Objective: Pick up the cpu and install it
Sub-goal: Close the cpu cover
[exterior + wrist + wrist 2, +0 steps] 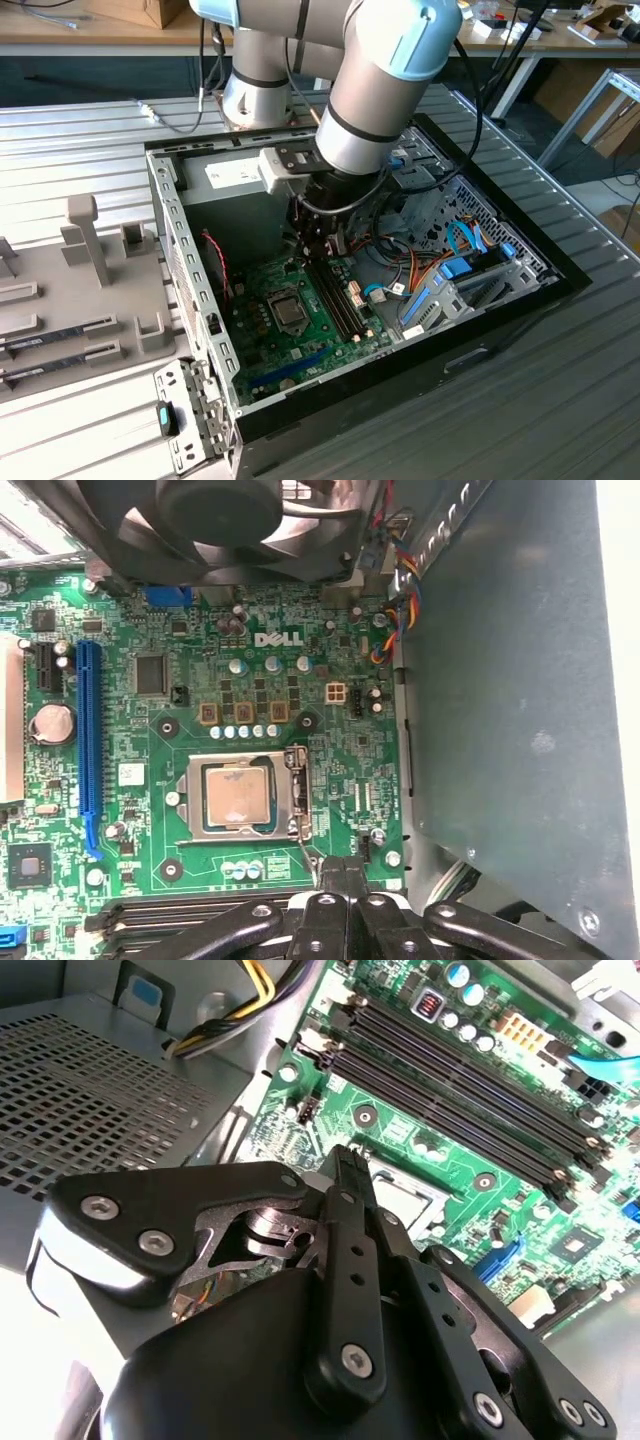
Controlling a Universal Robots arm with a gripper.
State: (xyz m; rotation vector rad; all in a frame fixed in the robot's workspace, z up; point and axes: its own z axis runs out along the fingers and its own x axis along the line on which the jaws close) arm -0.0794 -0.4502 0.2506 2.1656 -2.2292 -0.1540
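The cpu lies flat in the socket frame on the green motherboard, its silver-grey top showing. In the exterior view the cpu sits near the middle of the board, inside the open computer case. My gripper hangs above the board, a little toward the case's back from the socket. Its fingers are shut with nothing between them in both wrist views. The gripper tip stands a few centimetres from the socket's edge and is not touching the chip. In the second wrist view the gripper covers part of the socket.
Black memory slots run alongside the socket. A black fan and coloured cables crowd the case. A grey box with a white label sits at the back. A grey fixture tray with long sticks lies at the exterior view's left.
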